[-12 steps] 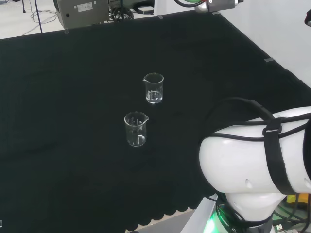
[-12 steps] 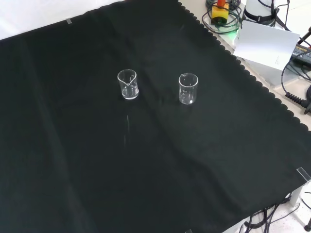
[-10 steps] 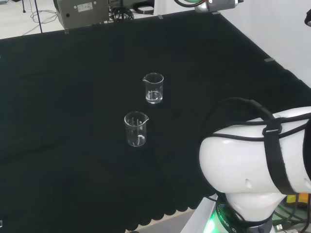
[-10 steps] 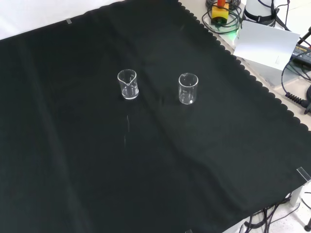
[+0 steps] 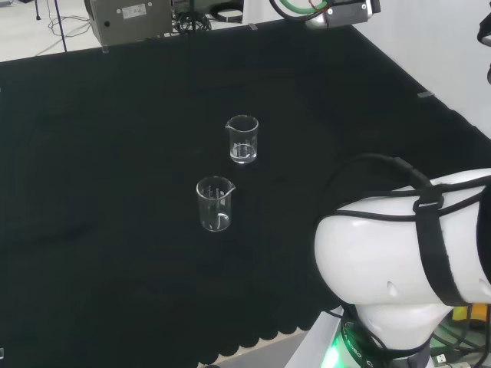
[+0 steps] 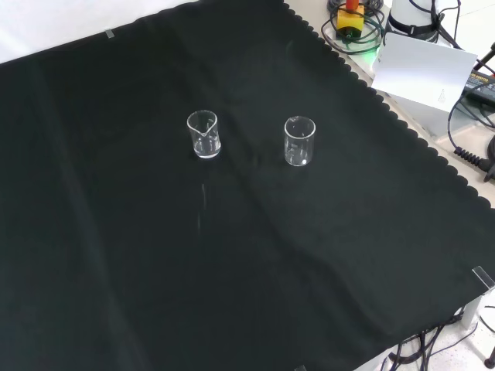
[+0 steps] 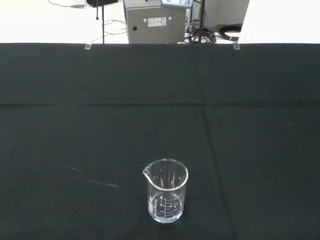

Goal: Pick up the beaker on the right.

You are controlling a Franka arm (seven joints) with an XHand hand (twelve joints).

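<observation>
Beakers stand apart on the bench (image 6: 116,255); the target beaker (image 6: 299,141) sits at three o'clock of the other beaker (image 6: 203,134) in the front view. Hand state: empty; whether open or closed, cannot tell. Confusing the look-alike glasses risks grasping the wrong one.

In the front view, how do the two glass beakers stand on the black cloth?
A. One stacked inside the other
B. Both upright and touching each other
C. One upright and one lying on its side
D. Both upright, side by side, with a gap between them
D: in the front view the left beaker and the right beaker both stand upright, mouths up, with bare black cloth between them.
</observation>
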